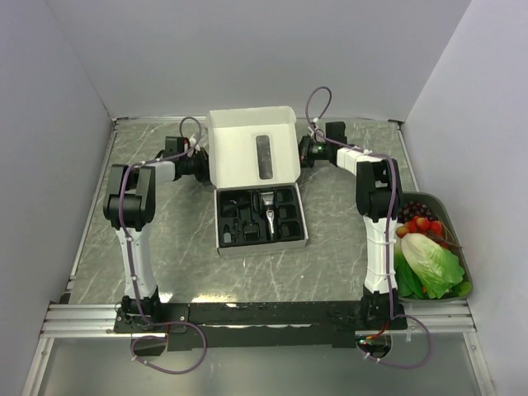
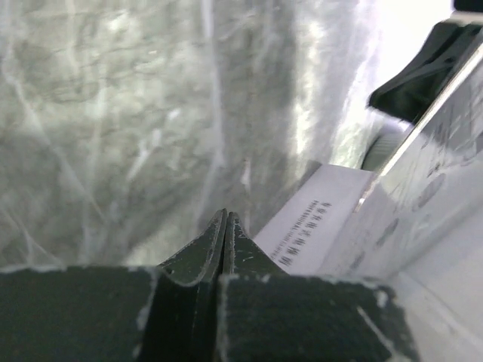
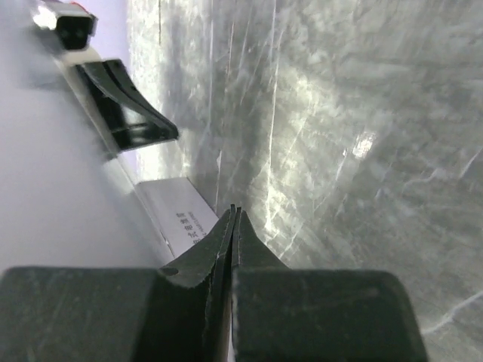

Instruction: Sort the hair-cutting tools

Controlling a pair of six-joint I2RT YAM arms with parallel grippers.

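The slim black clipper (image 1: 270,213) with its silver blade end lies in the black tray (image 1: 221,224) of the open white box, in the middle of the table. Several small black attachments (image 1: 289,212) sit in the tray's pockets around it. The box lid (image 1: 247,148) stands raised behind the tray. My left gripper (image 1: 205,163) is at the lid's left edge; in its wrist view it (image 2: 226,215) is shut and empty, beside a printed white flap (image 2: 317,219). My right gripper (image 1: 304,151) is at the lid's right edge, shut and empty (image 3: 235,209), beside the other flap (image 3: 177,211).
A dark bin (image 1: 455,223) at the right table edge holds lettuce (image 1: 429,260), strawberries and grapes. White walls close the table on the left, back and right. A metal rail (image 1: 82,318) runs along the near edge.
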